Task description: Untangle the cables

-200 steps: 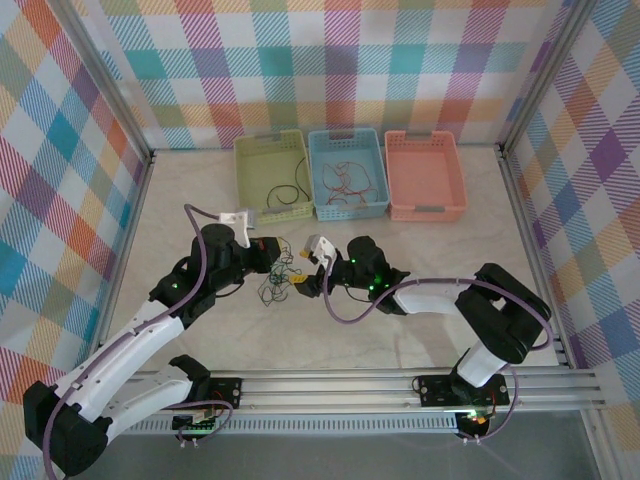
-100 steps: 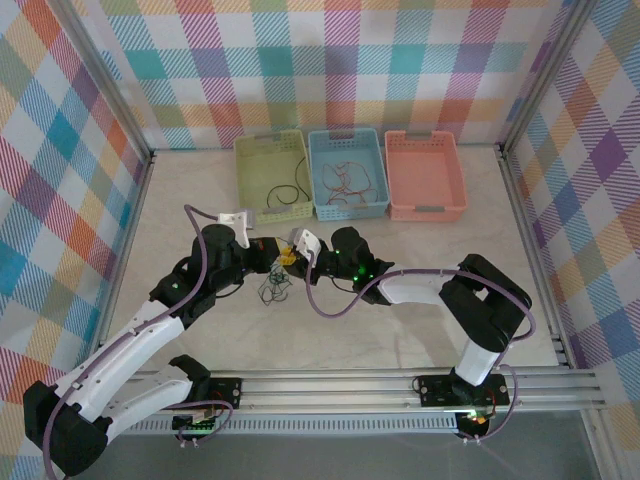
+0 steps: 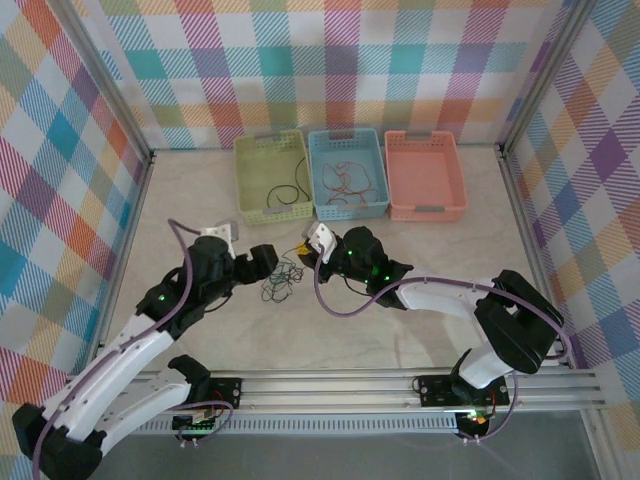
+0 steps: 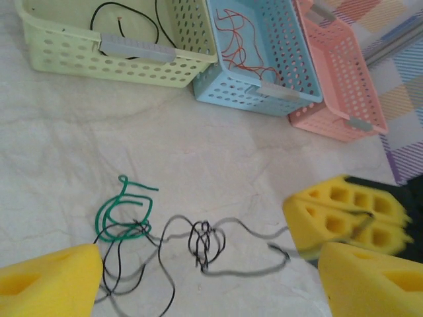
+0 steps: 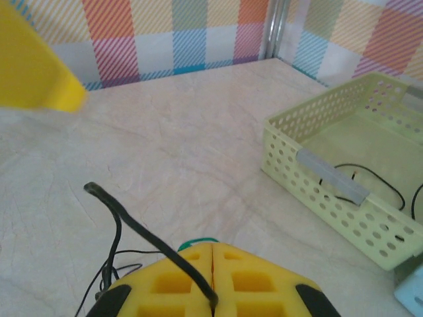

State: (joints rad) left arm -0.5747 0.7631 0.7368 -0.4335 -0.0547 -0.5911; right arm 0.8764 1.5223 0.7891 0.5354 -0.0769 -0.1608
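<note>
Looking at textures first: both grippers are wearing chunky yellow foam pads (image 4: 49,277) with square holes moulded in, and the table (image 3: 195,200) is showing a pale, marbled, slightly wrinkled surface. Three perforated plastic baskets are sitting side by side at the top centre of the overhead frame: a lime-green basket (image 3: 255,170), a blue basket (image 3: 350,208) and a pink basket (image 3: 425,176). The green one is holding a loose black wire (image 4: 125,13), the blue one a bunch of thin red wires (image 4: 241,43). Plaid walls (image 3: 330,60) are wrapping round the lot.

The cables (image 3: 280,280) are lying in a small loose knot on the table at mid-frame, just below the green basket, between the two grippers. In the left wrist view a green cable (image 4: 122,214) is curling in loops at lower left, tangled with a black cable (image 4: 205,241) that's bunching up in the middle and trailing right. The left gripper (image 4: 211,277) is hanging wide apart with nothing between its pads. The right gripper (image 5: 213,271) is pinching that black cable, pads pressed flat together, with the free end sticking up and left.
</note>
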